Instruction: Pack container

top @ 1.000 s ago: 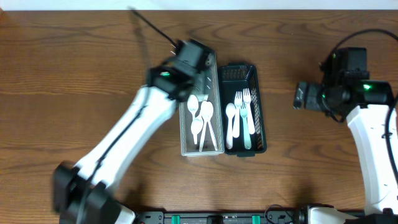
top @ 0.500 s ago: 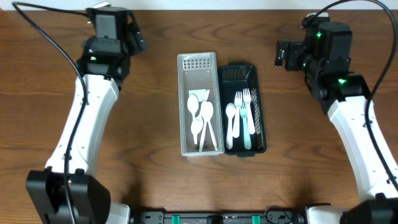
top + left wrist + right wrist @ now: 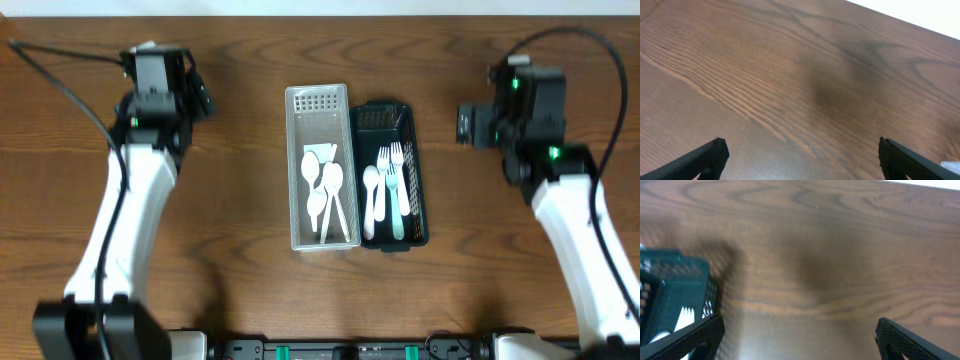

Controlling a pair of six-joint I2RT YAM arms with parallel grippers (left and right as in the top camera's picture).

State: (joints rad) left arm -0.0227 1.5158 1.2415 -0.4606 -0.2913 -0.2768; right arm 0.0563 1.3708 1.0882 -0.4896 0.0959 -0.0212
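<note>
Overhead, the table (image 3: 230,290) carries no loose cutlery, and the big change is the left arm (image 3: 125,220): a second ago it reached over the clear tray (image 3: 317,100), and now it is drawn back to the far-left corner, while the right arm (image 3: 570,200) has only shuffled about near its own edge. The clear tray and the black basket (image 3: 385,117) touching it sit mid-table, their white spoons (image 3: 326,185) and forks (image 3: 397,180) unmoved, so the packing looks finished or between picks. The wrist views add what overhead cannot: the left gripper (image 3: 802,150) has its fingers wide apart over bare wood, and the right gripper (image 3: 800,327) is likewise spread and empty, with a blurred corner of what is probably the black basket at its left.
</note>
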